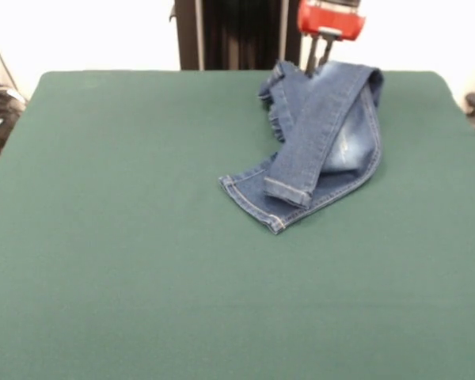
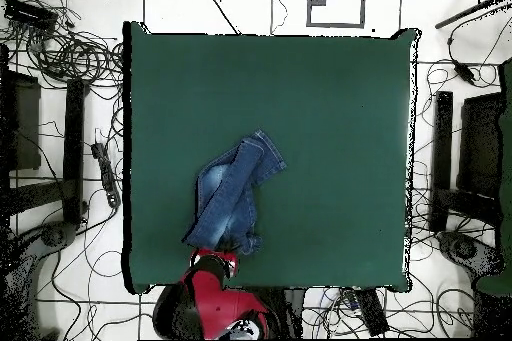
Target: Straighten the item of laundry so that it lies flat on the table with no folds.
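Note:
The item of laundry (image 1: pixel 324 134), a small pair of blue jeans, lies crumpled on the green table (image 1: pixel 127 237), right of centre at the far side. One leg is folded across the other, and both pale hems point toward the camera. My red gripper (image 1: pixel 318 65) reaches down to the jeans' far edge, by the waist end. In the overhead view the jeans (image 2: pixel 232 197) run diagonally near the table's (image 2: pixel 330 107) bottom edge, and the gripper (image 2: pixel 213 257) sits at their lower end. The gripper has been told to close, but the frames do not show whether it holds the cloth.
The jeans lie close to the table edge on the robot's side. Tangled cables (image 2: pixel 70 52) cover the floor around the table. Dark stands (image 2: pixel 440 157) flank it on both sides.

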Controlling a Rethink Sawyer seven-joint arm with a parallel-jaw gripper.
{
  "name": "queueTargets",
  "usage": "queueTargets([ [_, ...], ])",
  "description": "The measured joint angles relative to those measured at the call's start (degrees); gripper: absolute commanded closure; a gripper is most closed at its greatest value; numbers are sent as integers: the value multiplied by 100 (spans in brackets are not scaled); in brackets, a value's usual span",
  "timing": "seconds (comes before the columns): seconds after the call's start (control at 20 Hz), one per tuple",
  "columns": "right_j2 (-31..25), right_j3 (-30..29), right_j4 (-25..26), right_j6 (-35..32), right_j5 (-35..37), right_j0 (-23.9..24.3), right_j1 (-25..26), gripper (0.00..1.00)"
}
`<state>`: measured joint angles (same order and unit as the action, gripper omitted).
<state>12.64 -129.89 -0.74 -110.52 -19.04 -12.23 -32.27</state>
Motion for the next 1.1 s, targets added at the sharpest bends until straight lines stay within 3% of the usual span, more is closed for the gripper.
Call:
queueTargets([
  [0.05, -4, -36, 0, 0, 0, 81, -19, 0],
  [0.75, -20, -135, 0, 0, 1, 101, -217, 0],
  [1.1, -84, -178, 18, 0, 392, 256, -714, 0],
])
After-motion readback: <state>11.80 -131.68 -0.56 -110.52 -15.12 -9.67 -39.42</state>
